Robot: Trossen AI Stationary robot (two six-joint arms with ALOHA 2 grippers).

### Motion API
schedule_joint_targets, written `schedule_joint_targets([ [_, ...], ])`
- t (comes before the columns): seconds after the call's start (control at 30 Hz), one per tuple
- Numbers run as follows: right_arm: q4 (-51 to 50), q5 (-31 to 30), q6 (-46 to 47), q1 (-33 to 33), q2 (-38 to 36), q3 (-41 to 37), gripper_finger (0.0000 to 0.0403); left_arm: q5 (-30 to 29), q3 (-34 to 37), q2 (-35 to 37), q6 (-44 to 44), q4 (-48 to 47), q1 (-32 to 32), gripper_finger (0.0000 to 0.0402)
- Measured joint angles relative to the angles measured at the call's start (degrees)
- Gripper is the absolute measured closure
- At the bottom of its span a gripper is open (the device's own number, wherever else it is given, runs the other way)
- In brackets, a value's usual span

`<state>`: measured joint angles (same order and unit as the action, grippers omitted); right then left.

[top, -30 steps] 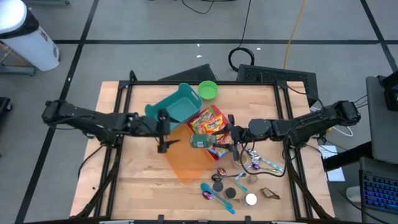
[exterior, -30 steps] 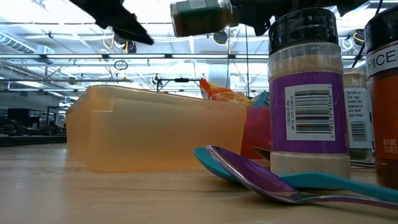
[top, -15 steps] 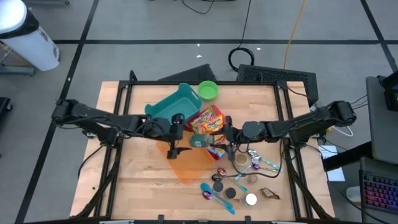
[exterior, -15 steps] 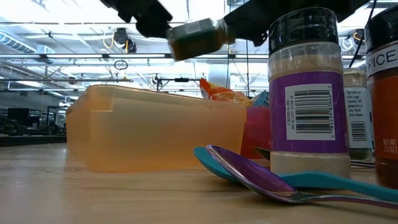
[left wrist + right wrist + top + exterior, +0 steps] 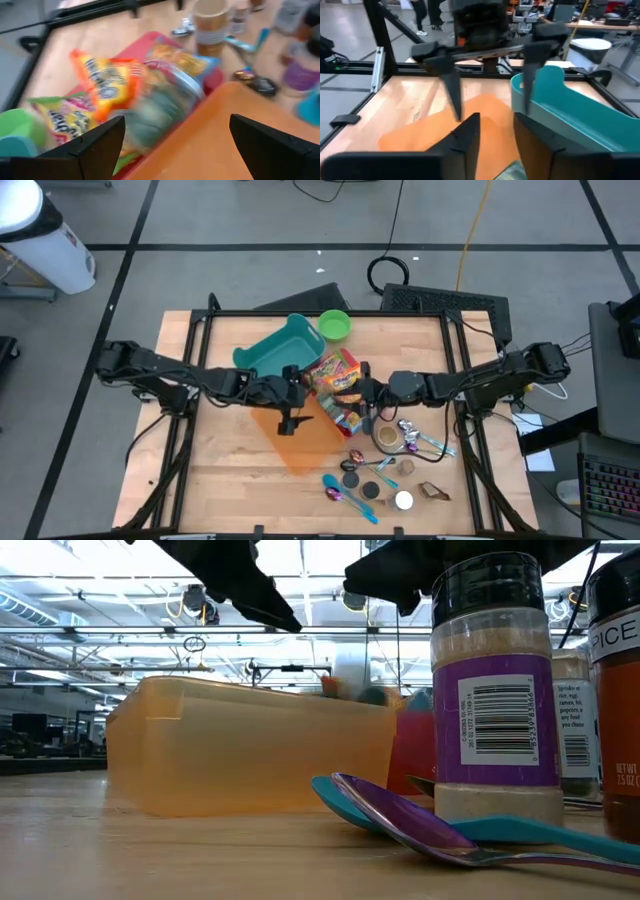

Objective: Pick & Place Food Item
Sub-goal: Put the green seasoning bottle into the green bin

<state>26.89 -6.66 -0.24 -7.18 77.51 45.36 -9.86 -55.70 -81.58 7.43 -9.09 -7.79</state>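
Remote on the rig, here's what I've got. Biggest thing first: the wooden table [image 5: 210, 470], with the orange bin [image 5: 305, 442] in the middle, a teal bin [image 5: 280, 350] just beyond it on the far side, and a pile of bright snack packets [image 5: 335, 375] on a red tray to the right of the teal one. Both arms meet over the far edge of the orange bin. The left gripper [image 5: 297, 402] has its claw spread as wide as it goes, with nothing in it. The right gripper [image 5: 366, 393] faces it from the right, fingers drawn in to a slim gap with only the orange bin showing through, so I'd call it empty too. The food item looks to me like a small greenish jar [image 5: 157, 117], smeared by motion, sitting against the snack packets right at the orange bin's far rim, between the two claws. My guess on handling is that it's rigid, smooth and round, fairly light, and keen to roll or squirt out of a sloppy pinch. I'd grab it across the middle of the body, not the cap. Nearer me are the spice shakers [image 5: 497, 690] and some spoons [image 5: 420, 825], which aren't involved.
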Motion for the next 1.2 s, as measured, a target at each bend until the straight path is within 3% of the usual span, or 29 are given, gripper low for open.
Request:
schedule_joint_targets([
  [0.23,-0.1,3.9,-0.8,0.0,0.0,0.0,0.0393,-2.2,0.1,-0.3,-0.1,0.9,0.0,0.0044],
  [0.33,0.0,3.9,-0.5,0.0,0.0,0.0,0.0396,-2.2,0.0,-0.3,-0.1,0.7,0.0,0.0049],
  [0.47,-2.0,3.9,2.4,0.0,0.1,0.0,0.0345,-2.2,0.0,-0.3,-0.2,0.8,0.0,0.005],
  [0.7,-3.4,3.4,9.2,-1.3,5.8,1.1,0.0171,-2.2,0.0,-0.3,0.0,0.7,0.1,0.0048],
  [0.77,-7.9,3.0,9.5,-2.0,7.7,2.3,0.0126,-2.2,0.0,-0.3,0.6,0.8,0.1,0.0048],
  [0.83,-14.3,-1.2,10.2,-2.7,10.3,5.1,0.0093,-2.2,0.0,-0.3,0.9,0.8,0.1,0.0048],
  [0.97,-26.3,-11.2,11.8,-4.1,14.7,9.9,0.0067,-2.3,0.0,-0.3,0.9,1.1,0.1,0.0048],
  [1.2,-27.1,-13.4,14.5,-4.9,20.1,12.4,0.0087,-2.4,0.0,-0.3,0.8,2.0,0.1,0.0048],
])
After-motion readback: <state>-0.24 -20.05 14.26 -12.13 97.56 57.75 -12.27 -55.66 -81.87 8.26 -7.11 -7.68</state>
